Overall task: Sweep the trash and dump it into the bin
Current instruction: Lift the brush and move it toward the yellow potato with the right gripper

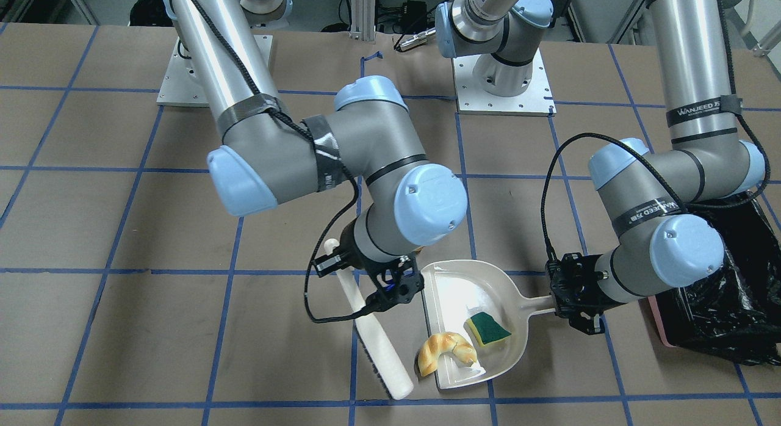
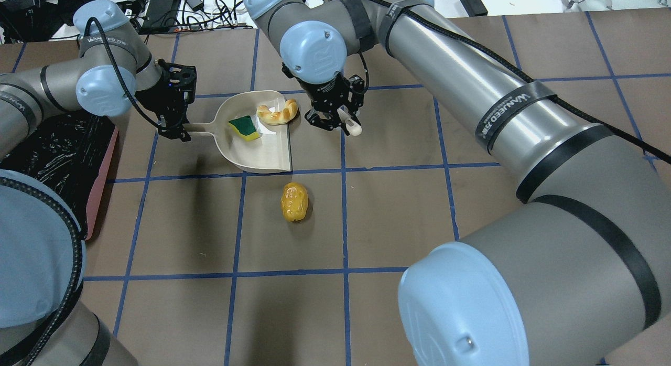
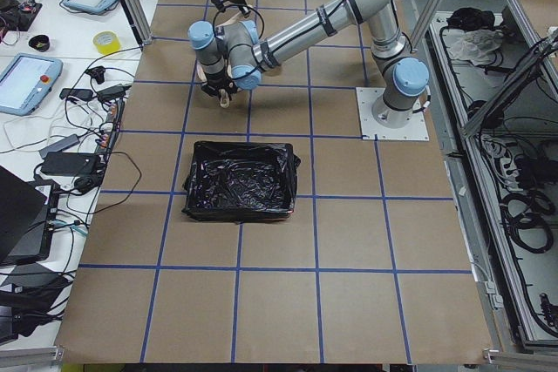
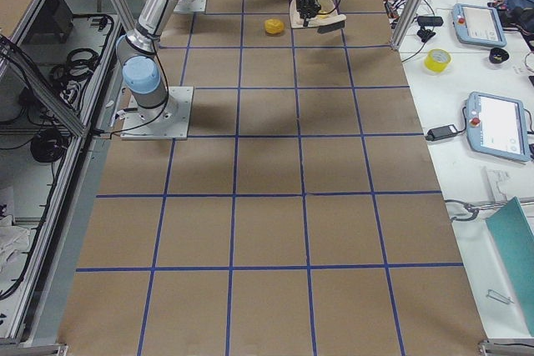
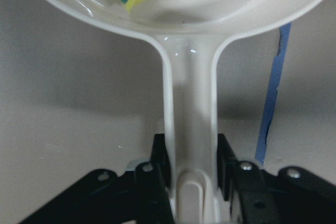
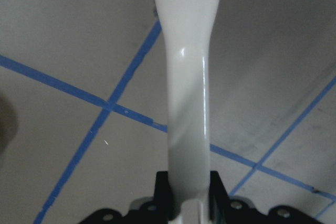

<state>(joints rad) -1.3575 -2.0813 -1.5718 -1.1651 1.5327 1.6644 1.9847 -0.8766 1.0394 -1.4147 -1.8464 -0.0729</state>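
Note:
My left gripper (image 1: pixel 558 304) (image 5: pixel 191 156) is shut on the handle of a cream dustpan (image 1: pixel 454 285) (image 2: pixel 262 155) lying flat on the table. The yellow-and-green sponge (image 1: pixel 487 328) (image 2: pixel 244 128) lies inside the pan. A golden croissant (image 1: pixel 445 351) (image 2: pixel 278 113) rests across the pan's open lip. My right gripper (image 1: pixel 390 292) (image 2: pixel 335 117) is shut on a white brush (image 1: pixel 381 346) (image 6: pixel 186 77) just beside the lip. A yellow potato lump (image 2: pixel 295 201) lies alone on the table, nearer the robot than the pan. The pink bin (image 2: pixel 102 182) with its black bag (image 1: pixel 720 292) sits to the left of my left gripper.
Brown table marked with a blue tape grid. Both arm bases stand on metal plates (image 1: pixel 503 84) at the robot's side. Tablets, tape rolls and cables lie on the side benches (image 3: pixel 35 76) beyond the table's edge.

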